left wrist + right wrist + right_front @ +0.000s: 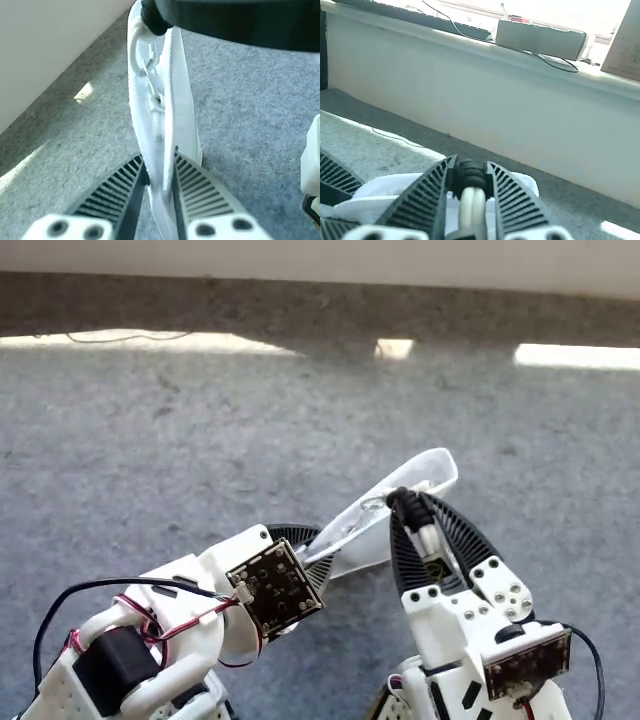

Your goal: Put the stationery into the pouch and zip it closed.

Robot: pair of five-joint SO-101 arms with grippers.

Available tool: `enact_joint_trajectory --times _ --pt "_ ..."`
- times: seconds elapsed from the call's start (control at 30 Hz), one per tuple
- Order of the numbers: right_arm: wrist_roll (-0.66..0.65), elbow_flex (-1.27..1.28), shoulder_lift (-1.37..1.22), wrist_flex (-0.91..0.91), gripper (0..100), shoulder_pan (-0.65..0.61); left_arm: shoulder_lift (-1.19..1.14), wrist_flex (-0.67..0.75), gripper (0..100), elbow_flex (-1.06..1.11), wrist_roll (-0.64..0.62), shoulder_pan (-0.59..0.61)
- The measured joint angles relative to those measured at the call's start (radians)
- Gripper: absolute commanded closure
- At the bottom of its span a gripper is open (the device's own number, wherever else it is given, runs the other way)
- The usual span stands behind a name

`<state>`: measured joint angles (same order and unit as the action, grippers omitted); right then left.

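With our left gripper (159,160) clamped on the white pouch (428,470), which hangs between both arms over the grey table (150,440), we should hold it taut so our right gripper (470,167), pinching the zip pull (470,200), can draw straight along the teeth.

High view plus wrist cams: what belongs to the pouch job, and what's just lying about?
Job:
- pouch
- zip pull
- left gripper, shut on the pouch
- right gripper, shut on the zip pull

Lying about:
- cable
- white box
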<state>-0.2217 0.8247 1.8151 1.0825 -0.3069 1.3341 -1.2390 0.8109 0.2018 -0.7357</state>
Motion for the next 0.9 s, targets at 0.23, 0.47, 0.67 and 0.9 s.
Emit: enact_joint_trajectory --times 0.23,0.47,0.67,0.9 --pt "-0.005 0.002 0.0 -0.031 99.3 0.075 0.0 -0.005 100 0.002 0.0 0.055" --pt "-0.035 0.075 0.0 -0.098 99.3 0.092 0.0 -0.009 100 0.003 -0.003 0.074" --pt "-0.046 0.074 0.0 -0.057 85.8 0.1 0.0 -0.009 100 0.003 -0.003 0.074" --pt "0.049 -0.02 0.0 0.137 78.9 -0.002 0.0 -0.009 100 0.003 -0.003 0.074"
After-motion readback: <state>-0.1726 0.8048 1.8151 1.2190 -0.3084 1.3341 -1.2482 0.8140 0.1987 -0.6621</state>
